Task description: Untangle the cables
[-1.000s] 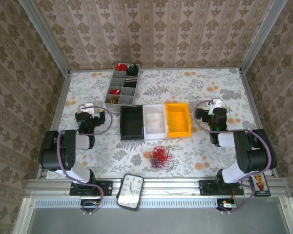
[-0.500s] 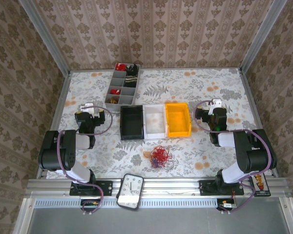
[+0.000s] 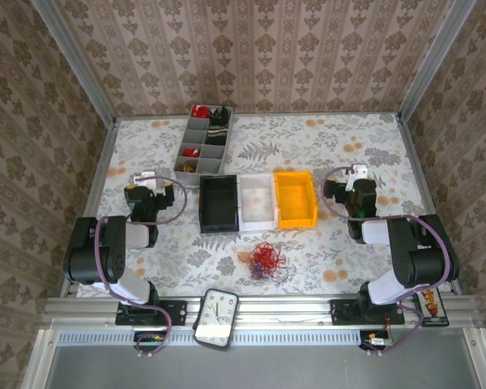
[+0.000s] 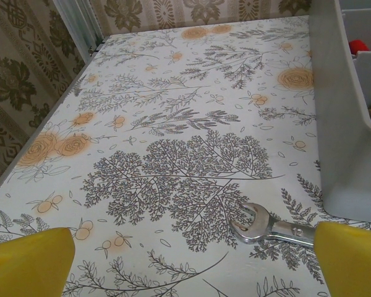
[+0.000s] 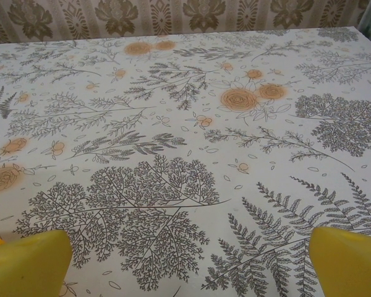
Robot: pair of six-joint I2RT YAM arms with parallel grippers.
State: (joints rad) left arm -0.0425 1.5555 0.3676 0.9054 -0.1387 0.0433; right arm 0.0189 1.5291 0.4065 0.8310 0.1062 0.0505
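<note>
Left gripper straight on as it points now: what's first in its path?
Likely the silver open-ended wrench lying on the floral tablecloth just ahead of the left gripper, slightly off-centre; depth is unclear.

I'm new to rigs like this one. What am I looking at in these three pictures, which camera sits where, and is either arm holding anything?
Two robot arms are bolted at the near edge of a flower-patterned table. The wide picture looks down from above and behind them. The other two come from a camera on each wrist; the yellow shapes in their bottom corners are that gripper's own fingers. The left gripper and right gripper are both open and hold nothing. Near the front lies a tangle of red, orange and dark cables. Beyond it stand a black bin, a white bin and a yellow bin, then a grey divided tray. A wrench lies close to that tray.
</note>
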